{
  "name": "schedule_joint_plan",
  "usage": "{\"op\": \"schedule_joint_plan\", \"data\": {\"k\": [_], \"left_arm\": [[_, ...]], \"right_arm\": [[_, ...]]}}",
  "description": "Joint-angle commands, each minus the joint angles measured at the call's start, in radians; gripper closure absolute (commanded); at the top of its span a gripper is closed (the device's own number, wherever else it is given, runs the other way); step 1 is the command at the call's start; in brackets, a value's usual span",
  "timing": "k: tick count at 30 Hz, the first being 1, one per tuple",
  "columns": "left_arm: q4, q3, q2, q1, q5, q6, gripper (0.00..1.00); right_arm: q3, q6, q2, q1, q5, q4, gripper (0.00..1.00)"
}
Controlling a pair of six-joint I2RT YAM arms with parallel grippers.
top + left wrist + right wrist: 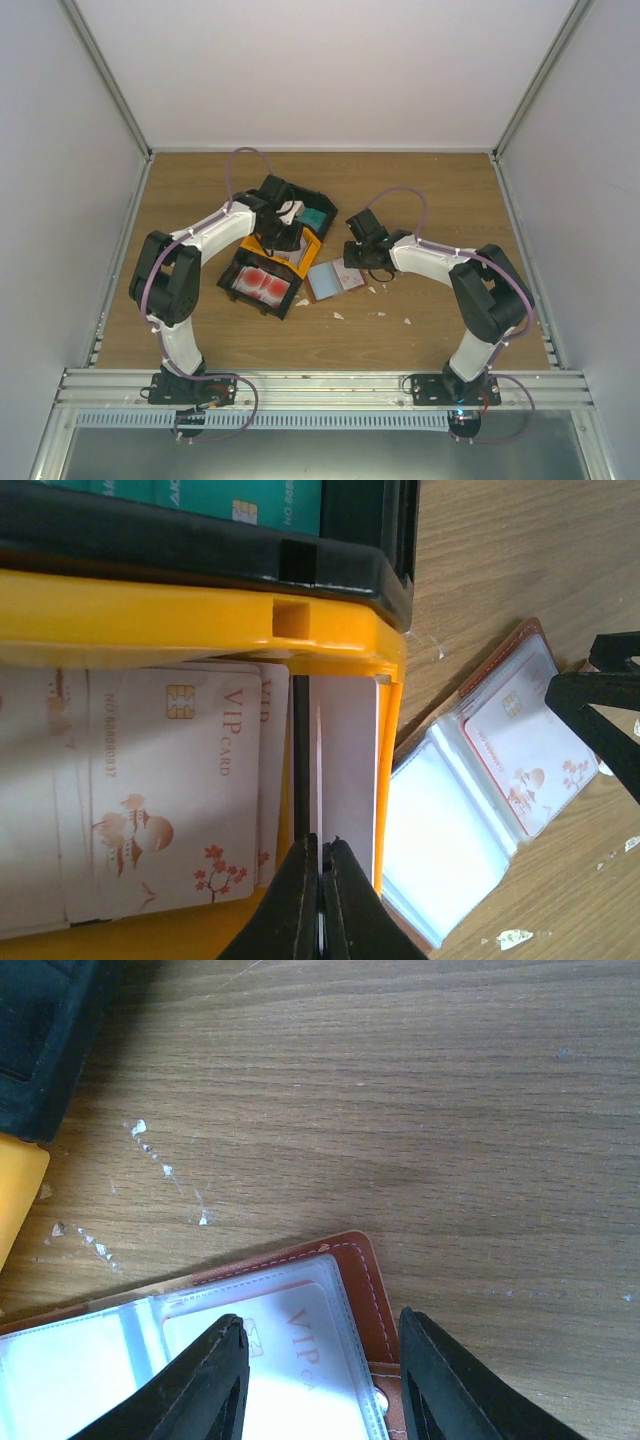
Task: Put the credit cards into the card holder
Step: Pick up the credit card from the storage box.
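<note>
Left wrist view: a yellow bin (150,620) holds a loose stack of pale cards (165,790). The top one has a gold chip, the words "VIP CARD", a number starting "NO." that I cannot read in full, and a reddish print of blossoms and a round sun. At the bin's right wall the left gripper (320,875) is pinched tight on a white card (348,770), which stands on edge against that wall. Beyond the yellow bin, a black bin (200,565) carries teal cards (250,500). They also have a chip and a "NO" line, too cropped to read.

On the wooden table (400,1080), just right of the yellow bin, the card holder (480,780) lies open, brown-edged with stitching and clear inner pockets. The right-hand pocket has a pale card with the same chip and blossoms, and the right wrist view reads "VIP" on it. The left-hand pocket looks plain pale.

The right gripper (322,1380) hangs over that filled pocket near the holder's corner, its black fingers (225,1370) partly spread with nothing between them. I cannot tell whether they touch the plastic.

From above, a second black bin (238,288) sits nearest, left of the holder, with red cards (262,285) inside. White flecks (338,315) dot the wood near the holder.
</note>
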Motion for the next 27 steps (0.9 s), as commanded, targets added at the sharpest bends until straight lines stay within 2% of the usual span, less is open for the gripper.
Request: {"op": "schedule_joint_plan", "data": {"k": [1,6,11,17,22,25,27], "left_arm": [[-0.003,-0.005,-0.084,-0.001,-0.064,-0.004,1.0],[0.002,-0.012,-0.16,-0.001,-0.177,-0.029,1.0],[0.1,-0.061,-0.276,0.004,-0.153,-0.053,1.0],[0.287,-0.117,-0.424,0.004,0.1,-0.119,1.0],[0.537,-0.19,-0.521,0.004,0.391,-0.311,1.0],[0.634,-0.211,-0.533,0.003,0.511,-0.421,1.0],[0.681,-0.232,-0.545,0.001,0.564,-0.468,1.0]], "right_arm": [[0.01,0.017,-0.033,-0.003,0.007,0.002,0.57],[0.01,-0.001,-0.1,-0.002,0.001,0.016,0.55],[-0.026,-0.041,-0.219,-0.008,-0.092,0.099,0.51],[-0.178,0.007,-0.44,-0.041,-0.364,0.417,0.39],[-0.244,0.13,-0.524,-0.051,-0.532,0.656,0.22],[-0.249,0.206,-0.535,-0.05,-0.616,0.756,0.2],[-0.252,0.248,-0.537,-0.05,-0.658,0.804,0.25]]}}
